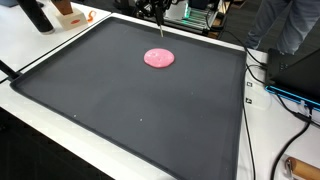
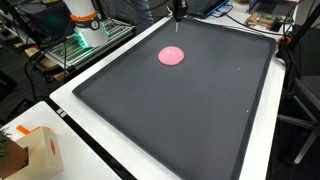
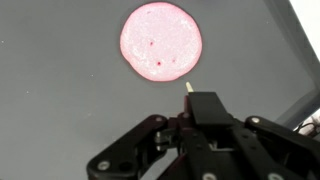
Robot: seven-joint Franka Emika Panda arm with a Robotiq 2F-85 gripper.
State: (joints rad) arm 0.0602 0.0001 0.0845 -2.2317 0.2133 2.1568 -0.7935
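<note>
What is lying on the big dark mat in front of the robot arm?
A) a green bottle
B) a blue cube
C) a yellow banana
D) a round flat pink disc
D: a round flat pink disc lies by itself on the dark grey mat, as both exterior views and the wrist view show.

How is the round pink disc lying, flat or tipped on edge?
Flat: the round pink disc shows its whole face in the wrist view and hugs the black mat in both exterior views.
</note>
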